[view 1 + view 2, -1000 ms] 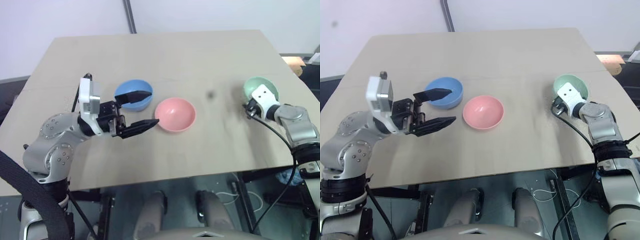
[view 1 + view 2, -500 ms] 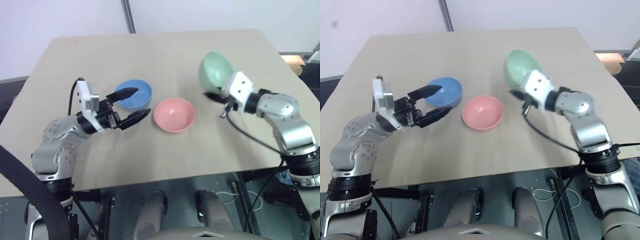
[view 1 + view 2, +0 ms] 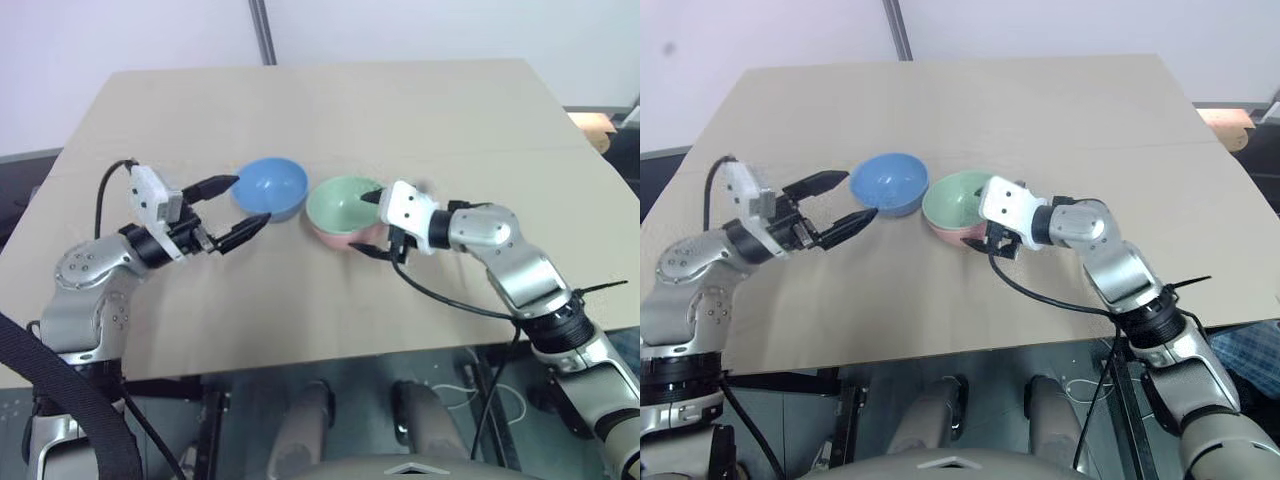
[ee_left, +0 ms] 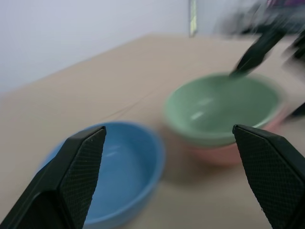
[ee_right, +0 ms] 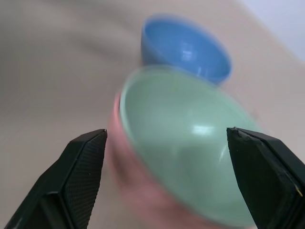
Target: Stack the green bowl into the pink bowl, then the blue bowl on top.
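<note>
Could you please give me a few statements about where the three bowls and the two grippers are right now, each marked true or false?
1. The green bowl sits inside the pink bowl. True.
2. The blue bowl is stacked on top of the green bowl. False: it stands on the table beside the pink bowl, on the robot's left.
3. The right gripper is clamped on the green bowl's rim. False: its fingers are spread wide, on either side of the two stacked bowls.
4. The left gripper is open, next to the blue bowl. True.
5. The left gripper holds the blue bowl off the table. False: the bowl rests on the table and nothing grips it.
</note>
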You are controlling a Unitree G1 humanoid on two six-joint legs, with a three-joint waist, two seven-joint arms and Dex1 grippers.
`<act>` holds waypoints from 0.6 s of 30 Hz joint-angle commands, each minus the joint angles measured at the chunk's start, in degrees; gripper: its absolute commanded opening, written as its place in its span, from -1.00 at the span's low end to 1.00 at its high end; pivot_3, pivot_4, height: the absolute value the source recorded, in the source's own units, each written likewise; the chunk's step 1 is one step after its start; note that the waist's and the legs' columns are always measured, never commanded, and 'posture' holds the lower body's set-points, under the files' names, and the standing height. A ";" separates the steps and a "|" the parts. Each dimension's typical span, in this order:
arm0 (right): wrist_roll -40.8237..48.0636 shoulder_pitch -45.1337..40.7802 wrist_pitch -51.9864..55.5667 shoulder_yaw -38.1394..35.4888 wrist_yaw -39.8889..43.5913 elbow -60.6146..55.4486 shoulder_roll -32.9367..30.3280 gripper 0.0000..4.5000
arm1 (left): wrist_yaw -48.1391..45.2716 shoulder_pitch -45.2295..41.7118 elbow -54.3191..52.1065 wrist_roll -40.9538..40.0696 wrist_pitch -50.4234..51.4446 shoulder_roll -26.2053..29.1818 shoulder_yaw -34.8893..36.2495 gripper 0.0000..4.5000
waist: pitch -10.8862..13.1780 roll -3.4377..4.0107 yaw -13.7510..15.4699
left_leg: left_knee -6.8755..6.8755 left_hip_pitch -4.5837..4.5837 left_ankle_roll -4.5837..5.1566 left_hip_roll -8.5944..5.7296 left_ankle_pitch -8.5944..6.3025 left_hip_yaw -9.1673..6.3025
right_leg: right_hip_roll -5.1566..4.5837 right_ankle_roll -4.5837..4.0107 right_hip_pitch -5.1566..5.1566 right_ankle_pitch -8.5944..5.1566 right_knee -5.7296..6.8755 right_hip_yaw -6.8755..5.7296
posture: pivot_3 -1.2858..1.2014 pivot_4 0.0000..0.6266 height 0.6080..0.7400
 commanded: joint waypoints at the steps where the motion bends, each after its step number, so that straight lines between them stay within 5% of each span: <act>1: 11.04 0.47 7.97 -9.17 -1.05 -12.18 1.08 0.93 | 5.94 -3.61 1.85 14.41 -9.19 2.84 -5.41 1.00 | 0.00 0.00 0.03 | -0.01 0.00 0.00 0.00 0.00 0.00 | 0.00 0.00 0.00 0.00 0.00 0.01 | 0.03 -0.52 1.00; 10: 15.02 7.08 14.89 -16.41 -7.82 -20.15 -2.12 0.93 | 0.86 -19.59 18.85 39.55 -21.28 8.39 -27.45 1.00 | -0.01 0.00 0.72 | -0.02 -0.01 0.01 -0.02 0.00 0.08 | -0.01 0.05 0.01 -0.04 -0.04 0.01 | 0.03 -0.52 1.00; 13: 15.18 8.27 15.30 -17.19 -9.89 -21.14 -2.58 1.00 | 1.02 -23.37 25.40 42.73 -24.25 6.80 -30.85 0.63 | 0.00 0.00 0.49 | -0.04 -0.04 0.01 0.00 -0.01 0.15 | 0.00 0.06 -0.06 -0.03 -0.05 0.06 | 0.03 -0.52 1.00; 18: 15.25 9.50 15.81 -17.02 -12.79 -22.77 -3.05 1.00 | 1.68 -27.39 30.89 44.02 -27.87 4.82 -32.43 -0.45 | 0.00 -0.01 0.52 | -0.07 -0.08 0.02 0.03 0.00 0.14 | 0.01 0.12 -0.12 -0.06 -0.01 0.05 | 0.03 -0.52 1.00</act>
